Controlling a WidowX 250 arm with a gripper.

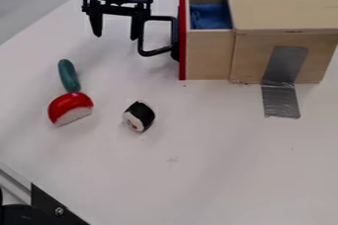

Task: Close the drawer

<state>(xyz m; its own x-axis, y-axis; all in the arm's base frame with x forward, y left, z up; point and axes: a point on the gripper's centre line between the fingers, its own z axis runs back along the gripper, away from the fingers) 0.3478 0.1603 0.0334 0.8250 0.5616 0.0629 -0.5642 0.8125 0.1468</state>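
- One drawer (210, 56) is sitting open, jutting from its box (284, 7).
- Your gripper (117, 29) is hanging beside the handle (157, 52), fingers spread.
- You're probably lining up, needing a push toward the box.

A green toy (68, 75), red toy (69, 106) and sushi roll (140, 116) lie on the table (198, 169).
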